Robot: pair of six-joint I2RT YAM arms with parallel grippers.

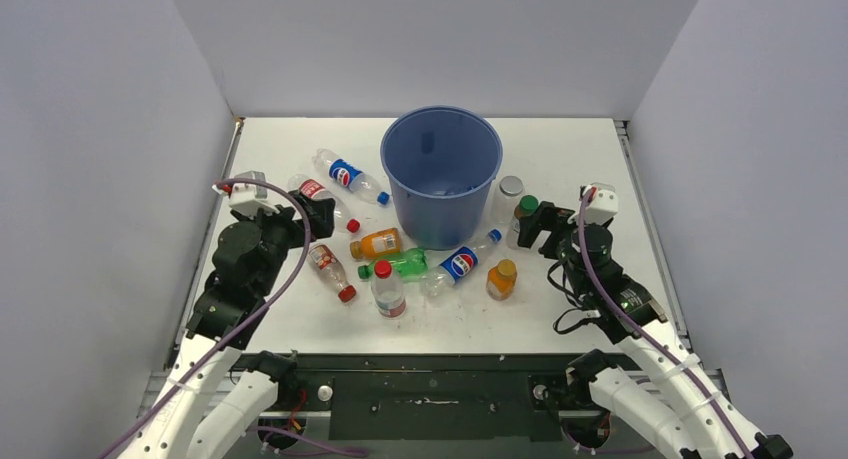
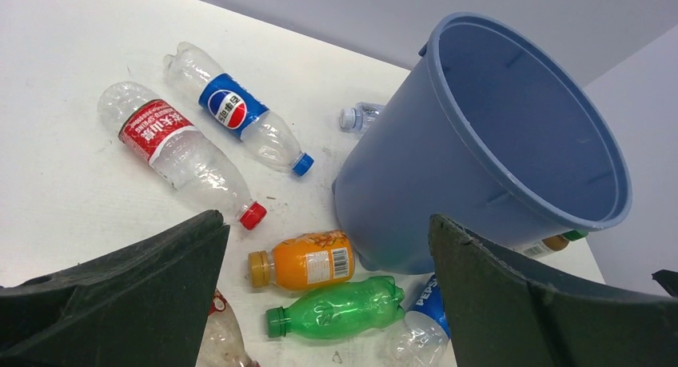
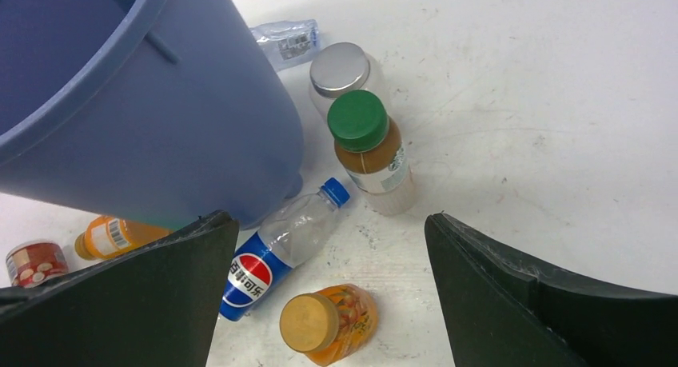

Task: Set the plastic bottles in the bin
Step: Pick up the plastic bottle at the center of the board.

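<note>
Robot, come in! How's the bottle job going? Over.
Left gripper open, empty. Right gripper open, empty. Bottles scattered around the bin, likely one inside. Nothing in the way.

I'm driving this in a robotics lab (a test booth, really): plain white table (image 1: pixel 575 159), blank grey panels (image 1: pixel 100 129) on three sides, left arm (image 1: pixel 245 264) and right arm (image 1: pixel 602 279) bolted at its edge.

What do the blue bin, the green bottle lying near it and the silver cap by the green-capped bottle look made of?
Bin: likely moulded plastic, opaque matte blue, with ribs under the rim. Green bottle: thin translucent plastic, glossy, its walls crumpled. Silver cap: possibly metal, given its dull grey sheen, though coated plastic would look alike.
</note>
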